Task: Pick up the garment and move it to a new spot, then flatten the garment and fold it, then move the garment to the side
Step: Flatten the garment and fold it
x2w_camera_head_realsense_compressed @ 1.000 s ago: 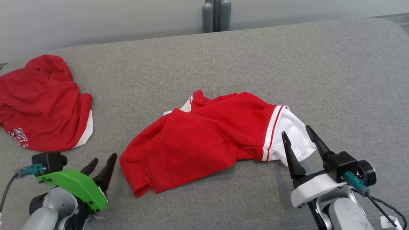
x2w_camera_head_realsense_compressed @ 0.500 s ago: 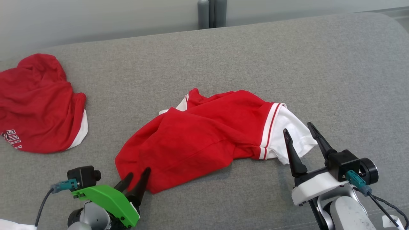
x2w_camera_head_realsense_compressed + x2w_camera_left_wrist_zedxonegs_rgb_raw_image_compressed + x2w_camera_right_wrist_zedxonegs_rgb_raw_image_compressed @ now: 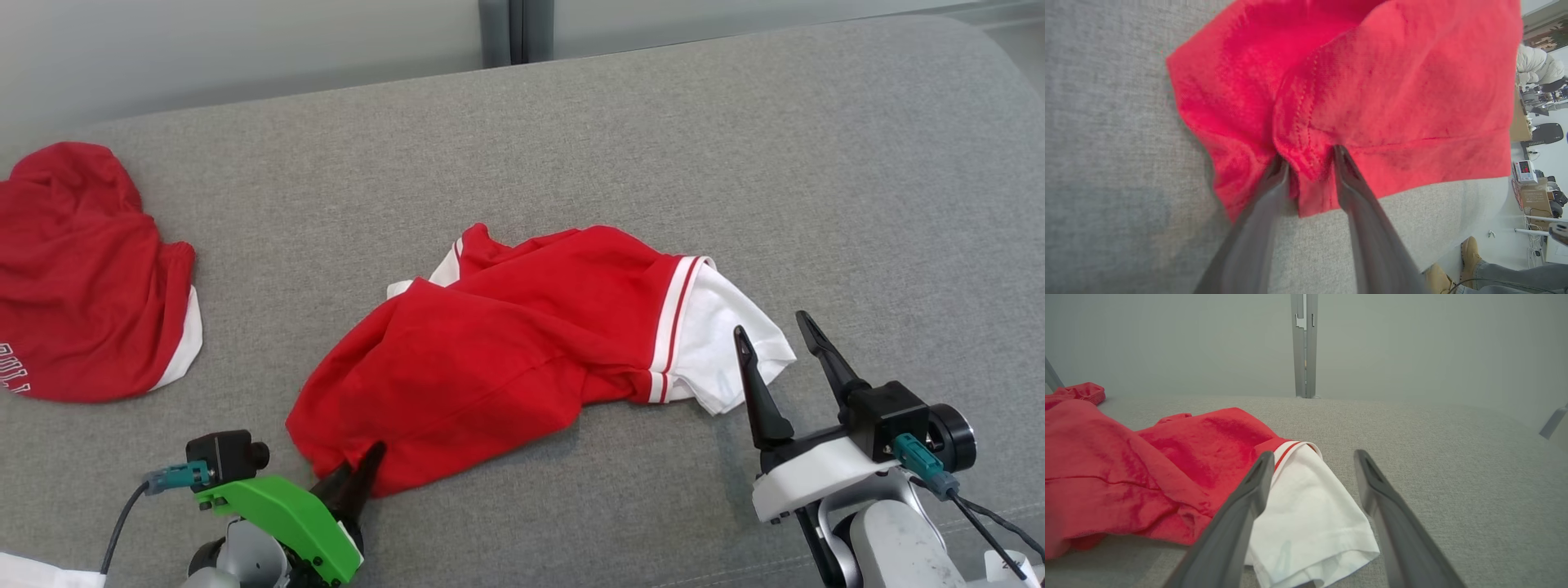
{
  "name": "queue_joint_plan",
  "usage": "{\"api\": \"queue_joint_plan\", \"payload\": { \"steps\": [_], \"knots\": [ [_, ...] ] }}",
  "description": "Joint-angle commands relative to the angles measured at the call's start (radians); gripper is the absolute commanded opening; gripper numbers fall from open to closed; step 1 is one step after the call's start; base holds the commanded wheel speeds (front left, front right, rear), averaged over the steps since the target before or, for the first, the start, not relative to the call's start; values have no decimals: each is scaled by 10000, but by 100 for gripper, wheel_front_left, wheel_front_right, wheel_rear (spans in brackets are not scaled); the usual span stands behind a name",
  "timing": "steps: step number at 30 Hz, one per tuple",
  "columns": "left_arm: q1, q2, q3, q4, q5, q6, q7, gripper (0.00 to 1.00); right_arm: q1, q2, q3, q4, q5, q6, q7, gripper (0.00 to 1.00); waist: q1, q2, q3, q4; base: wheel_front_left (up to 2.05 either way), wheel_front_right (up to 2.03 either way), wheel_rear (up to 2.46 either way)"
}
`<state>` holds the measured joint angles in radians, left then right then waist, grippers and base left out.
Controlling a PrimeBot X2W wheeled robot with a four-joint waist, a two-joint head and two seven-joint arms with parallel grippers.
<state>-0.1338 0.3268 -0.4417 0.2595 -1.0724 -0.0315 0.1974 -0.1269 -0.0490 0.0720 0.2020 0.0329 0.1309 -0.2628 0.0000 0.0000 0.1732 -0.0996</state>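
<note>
Our left gripper is now biting into the garment; a moment ago it was only touching the edge.
We are clamping both fingers on a red fold at the garment's 7 o'clock corner. The garment is lying mid-cushion. Our right gripper is waiting at 4 o'clock, fingers apart, just beside the white sleeve.
</note>
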Motion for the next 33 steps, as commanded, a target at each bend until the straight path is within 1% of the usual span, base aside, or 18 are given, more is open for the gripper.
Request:
{"api": "queue_joint_plan", "payload": {
  "steps": [1,5,10,13,16,21,29,33],
  "knots": [
    [-40,3,-14,-153,40,-100,-86,0,79,-26,-30,14,27,-3,-32,100,0,0,-37,62,0,0,0],
    [-20,84,-67,-570,218,-134,-246,0,150,-26,-44,31,23,-3,-32,100,0,0,-106,194,0,0,0],
    [489,328,-329,-2091,486,-208,-203,0,231,-26,-62,84,-1,-3,-32,100,0,0,-246,459,0,0,0],
    [1085,585,-596,-3012,535,-46,19,0,269,-28,-8,115,30,-3,-32,100,0,0,-283,581,0,0,0],
    [1806,662,-802,-3381,368,147,177,0,269,-29,21,131,57,-3,-32,100,0,0,-244,735,0,0,0],
    [2106,447,-826,-2699,173,263,139,0,255,-28,71,171,-8,-3,-32,100,0,0,-202,875,0,0,0],
    [2241,304,-1255,-1683,-263,-190,637,0,141,-28,120,229,-114,-3,-32,100,0,0,-163,764,0,0,0],
    [2206,204,-1271,-1397,-301,-261,596,0,204,-26,116,261,-128,-3,-32,100,0,0,-165,699,0,0,0]
  ]
}}
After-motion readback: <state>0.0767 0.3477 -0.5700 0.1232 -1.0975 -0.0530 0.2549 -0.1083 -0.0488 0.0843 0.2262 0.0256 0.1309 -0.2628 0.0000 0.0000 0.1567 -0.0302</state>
